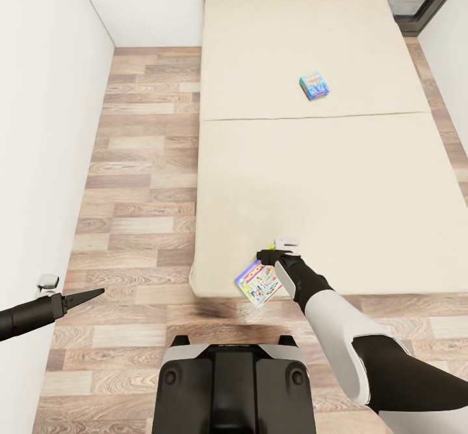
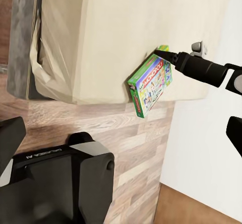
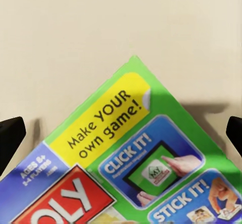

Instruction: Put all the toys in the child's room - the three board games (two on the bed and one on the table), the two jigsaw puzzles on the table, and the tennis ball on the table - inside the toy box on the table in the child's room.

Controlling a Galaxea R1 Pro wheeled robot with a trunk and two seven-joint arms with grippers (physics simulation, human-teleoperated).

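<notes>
Monopoly box overhanging bed edge, long axis diagonal, tilted

A wide cream bed fills the middle of the room, its mattress showing a seam across the width. On the far half, past that seam, a small blue board game lies flat. At the near edge a green Monopoly board game rests tilted, partly overhanging the wood-plank floor that runs alongside and in front of the bed.
</notes>
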